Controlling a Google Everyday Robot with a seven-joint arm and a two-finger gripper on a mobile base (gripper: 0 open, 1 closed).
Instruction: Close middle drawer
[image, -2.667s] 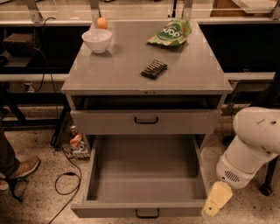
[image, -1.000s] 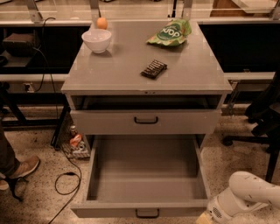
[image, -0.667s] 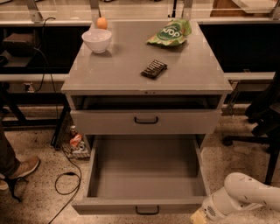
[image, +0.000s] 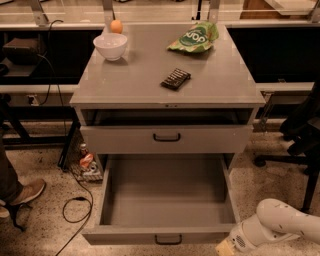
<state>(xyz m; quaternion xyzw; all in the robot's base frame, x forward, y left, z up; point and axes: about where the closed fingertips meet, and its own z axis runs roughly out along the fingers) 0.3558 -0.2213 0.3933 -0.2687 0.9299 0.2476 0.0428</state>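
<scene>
Cabinet top, white bowl, green bag, dark bar, gripper bottom right.

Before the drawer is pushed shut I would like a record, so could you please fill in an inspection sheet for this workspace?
Surface: grey metal cabinet top, flat, carrying four items.
Job's things: middle drawer, wide grey tray with small black handle, fully out, nothing seen inside.
Clutter: white bowl, orange fruit, green snack bag, dark ridged bar.
Grippers: gripper low beside the drawer's front right corner.
Cables: black cable looped on the floor, left.
Surroundings: speckled floor; a person's shoe at left.
</scene>
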